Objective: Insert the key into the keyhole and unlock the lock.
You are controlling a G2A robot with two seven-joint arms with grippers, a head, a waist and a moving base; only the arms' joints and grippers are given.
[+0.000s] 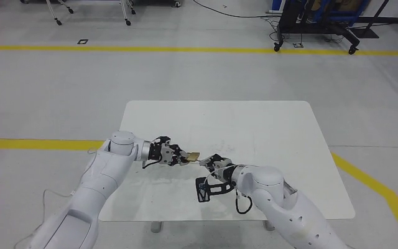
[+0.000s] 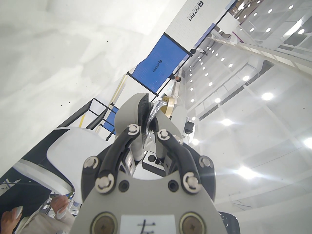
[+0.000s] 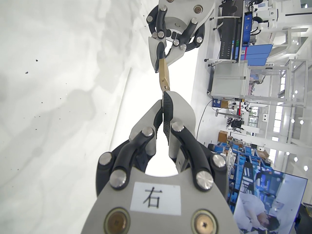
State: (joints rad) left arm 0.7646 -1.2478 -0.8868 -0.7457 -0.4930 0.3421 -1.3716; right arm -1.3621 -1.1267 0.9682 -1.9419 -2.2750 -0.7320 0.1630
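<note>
A brass padlock (image 1: 193,155) hangs in the air over the front part of the white table (image 1: 261,124). My left gripper (image 1: 178,155) is shut on its silver shackle (image 2: 156,110), and the brass body (image 2: 168,104) sticks out past the fingertips. In the right wrist view the padlock (image 3: 164,74) points its keyhole end at my right gripper (image 3: 162,103). That gripper (image 1: 208,163) is shut on the key, which lies partly hidden between the black pads (image 3: 168,113). The pad tips stop a little way short of the lock's end, and how deep the key sits cannot be seen.
Both grippers meet above the table's front half, a short way from its front edge (image 1: 186,219). The tabletop around them is bare white with faint smudges. Yellow floor lines and metal racks lie well beyond the table.
</note>
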